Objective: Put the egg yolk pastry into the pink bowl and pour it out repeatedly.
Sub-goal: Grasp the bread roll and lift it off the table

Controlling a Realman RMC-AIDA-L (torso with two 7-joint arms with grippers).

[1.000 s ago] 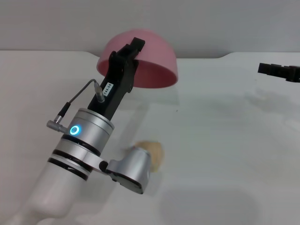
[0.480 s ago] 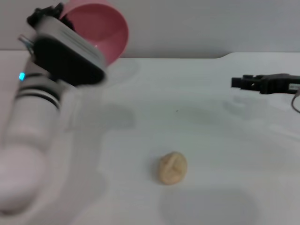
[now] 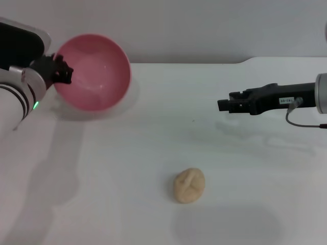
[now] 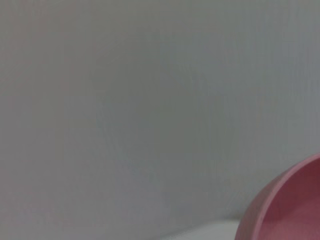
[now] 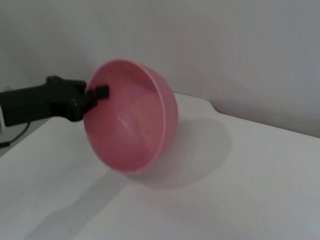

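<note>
Swung away from above the table's middle, the left arm now holds the bowl (image 3: 93,71) off at the far left, no longer upended but tipped on its side with its mouth facing the camera, while the right gripper (image 3: 223,105) has reached further in from the right edge

Nearest, the pastry (image 3: 189,185) lies alone on the white table (image 3: 127,194), well apart from both arms and from the bowl. It looks small, light and soft, with a creased matte skin that should grip well enough but would dent or crumble under a hard squeeze. My judgement is that a gentle pinch across its narrower middle, fingers coming down from above, suits it best

Further back on the right, the right gripper hovers above the table, pointing toward the centre; whether its fingers are spread or pressed together I cannot tell

Farthest, at the left rear, the left gripper (image 3: 59,71) pinches the bowl's rim, one finger inside the wall, as the right wrist view shows (image 5: 95,95). The bowl is empty, smooth and a little glossy inside, so anything dropped in would roll freely. It looks rigid and light, and a rim hold seems enough to carry and tip it. It probably needs setting upright before the pastry goes back in
</note>
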